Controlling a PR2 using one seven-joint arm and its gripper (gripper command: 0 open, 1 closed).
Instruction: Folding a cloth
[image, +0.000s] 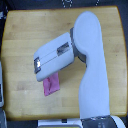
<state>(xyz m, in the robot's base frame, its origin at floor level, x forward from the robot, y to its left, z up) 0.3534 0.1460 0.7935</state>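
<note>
Table (20, 30): wooden top, fills most of the exterior view, seen from above. Arm (92, 65): white, enters at the near edge on the view's right, bends at the far right, forearm reaches back toward the left over mid-table. Gripper (39, 64): at the forearm's left end; seen end-on from above, cannot tell whether fingers are apart or together. Cloth (51, 85): pink, creased on the table, near side, just below the forearm, partly hidden beneath it.
</note>
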